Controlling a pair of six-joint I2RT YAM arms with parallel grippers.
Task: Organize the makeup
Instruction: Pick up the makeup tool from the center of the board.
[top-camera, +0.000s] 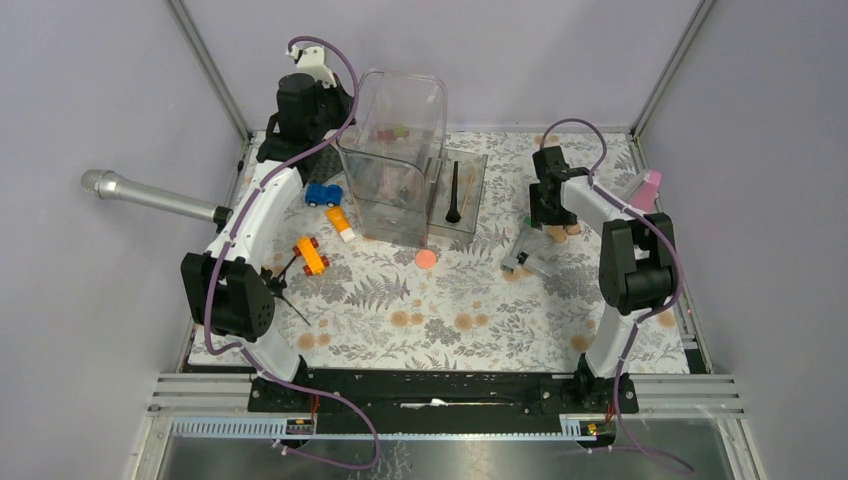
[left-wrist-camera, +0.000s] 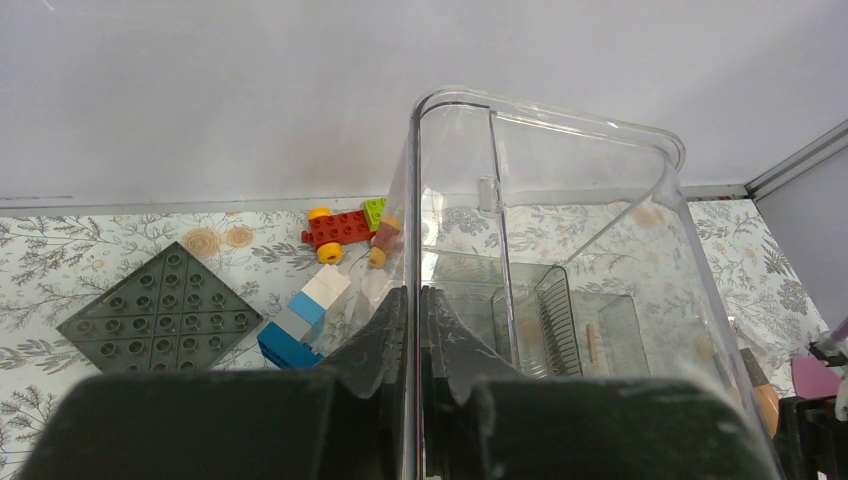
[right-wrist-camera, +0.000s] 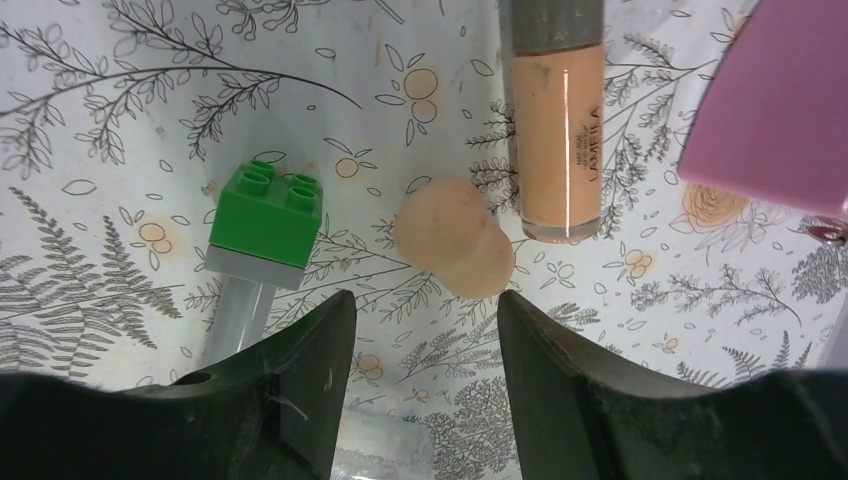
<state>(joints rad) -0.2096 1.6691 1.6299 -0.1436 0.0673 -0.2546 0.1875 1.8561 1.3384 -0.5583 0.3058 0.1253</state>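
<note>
Right wrist view: the right jaws stand wide with nothing between them, hanging over the desk (right-wrist-camera: 110, 300). A peach sponge (right-wrist-camera: 452, 237) lies flat just ahead of the fingertips, roughly in line with the gap and untouched. A peach tube (right-wrist-camera: 560, 130) with a grey cap lies just beside it on the far side. A green block (right-wrist-camera: 267, 212) sits off to the side and is not makeup. A pink item (right-wrist-camera: 780, 90) shows at the frame edge, but what it is cannot be told.

The step looks like the approach for picking up the sponge. The next move calls for easing forward and down so the fingers straddle it, clear of the tube, then a soft close, since it looks squashy.

In the left wrist view the left jaws are pinched narrow on the wall of the clear bin (left-wrist-camera: 560, 180), probably steadying it. In the top view the bin stands at rear centre, well apart from the sponge, so a carry across follows.
</note>
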